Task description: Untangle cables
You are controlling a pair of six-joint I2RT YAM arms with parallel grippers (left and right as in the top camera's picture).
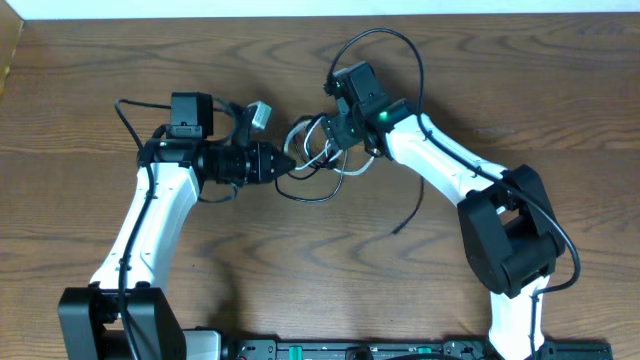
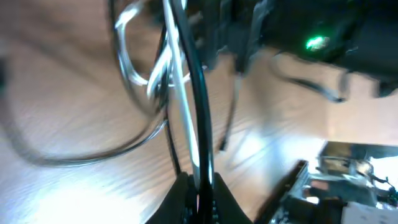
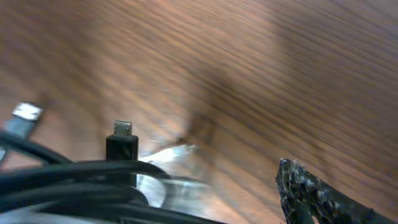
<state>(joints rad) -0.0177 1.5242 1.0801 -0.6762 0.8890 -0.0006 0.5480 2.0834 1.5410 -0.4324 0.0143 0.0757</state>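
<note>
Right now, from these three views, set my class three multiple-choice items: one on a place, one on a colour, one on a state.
1. Where do the cables lie?
A. between the left gripper and right gripper
B. at the front edge
C. behind the left arm

2. What colour is the light on the right arm?
A. red
B. green
C. blue

3. The left gripper is:
A. wide open
B. shut on the cables
C. out of view

Answers: 1 A, the overhead view shows the loops between the two grippers. 2 B, it glows green. 3 B, the left wrist view shows black and white strands pinched.
</note>
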